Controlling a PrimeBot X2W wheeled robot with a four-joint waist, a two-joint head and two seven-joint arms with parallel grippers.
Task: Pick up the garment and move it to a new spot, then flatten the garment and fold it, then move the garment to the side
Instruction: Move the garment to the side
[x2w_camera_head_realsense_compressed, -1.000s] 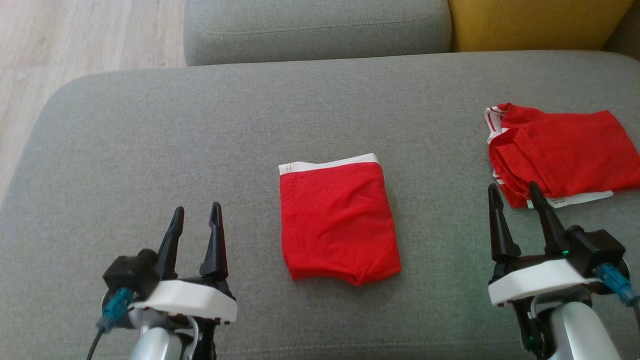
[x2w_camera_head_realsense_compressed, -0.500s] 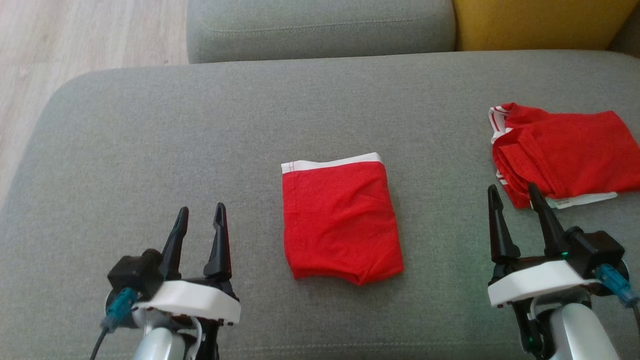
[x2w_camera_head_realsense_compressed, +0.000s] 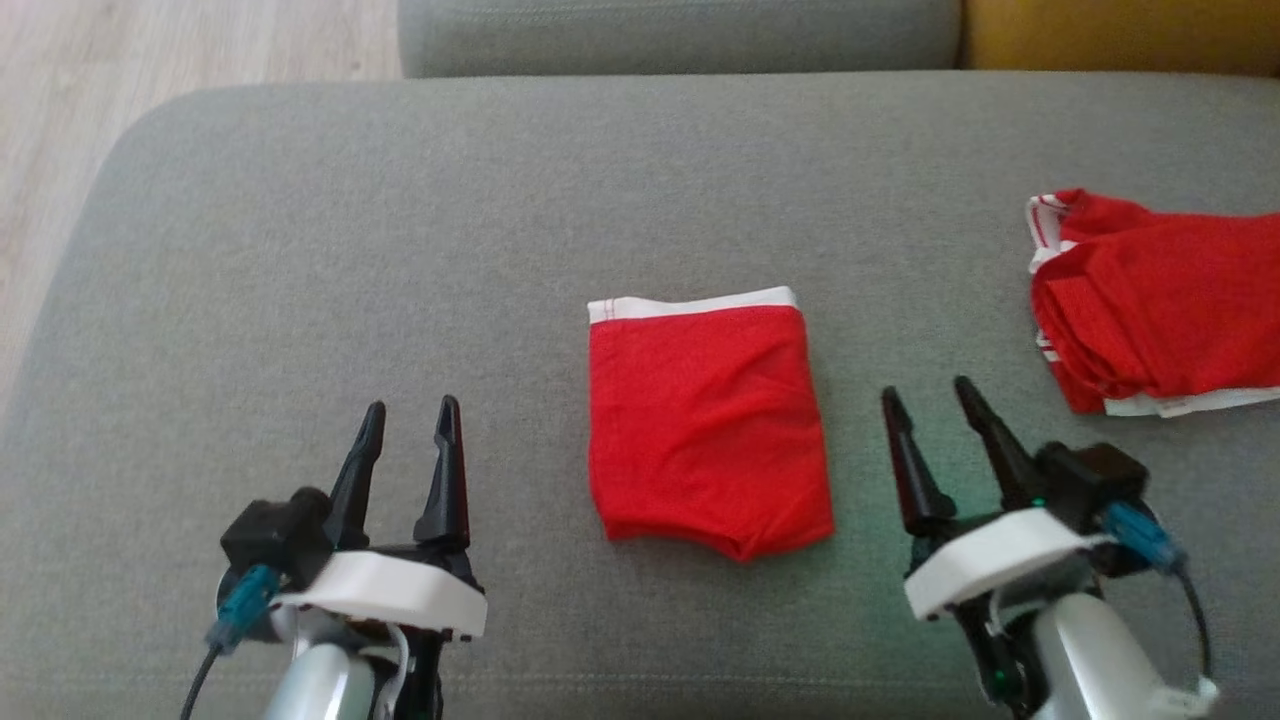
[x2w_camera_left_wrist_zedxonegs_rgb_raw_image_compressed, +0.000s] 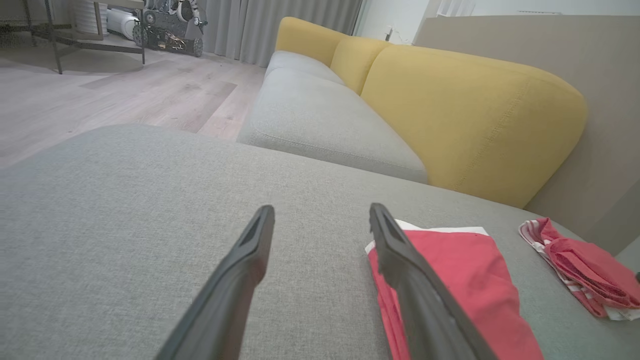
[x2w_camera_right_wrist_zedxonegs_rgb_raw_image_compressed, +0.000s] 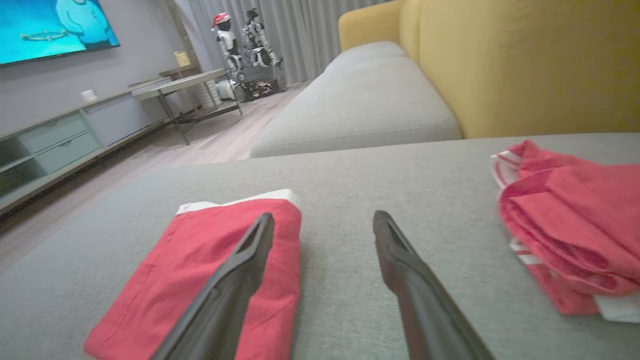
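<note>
**Fold at risk once the briefs are lifted**

The left hand (x2w_camera_head_realsense_compressed: 411, 420) and right hand (x2w_camera_head_realsense_compressed: 925, 388) are held wide open and empty, low over the grey sofa cushion (x2w_camera_head_realsense_compressed: 400, 250). The folded red briefs (x2w_camera_head_realsense_compressed: 710, 430) lie flat between them, touched by neither. Were only the top layer pinched, the fold could be undone. The heaped red garments (x2w_camera_head_realsense_compressed: 1160, 300) beyond the right hand could be snagged.

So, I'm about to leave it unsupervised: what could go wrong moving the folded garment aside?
The open right hand could pinch only the top layer of the folded red garment with the white waistband, undoing the fold. Set down on the right, it could land on the crumpled red clothing pile and disturb it.
</note>
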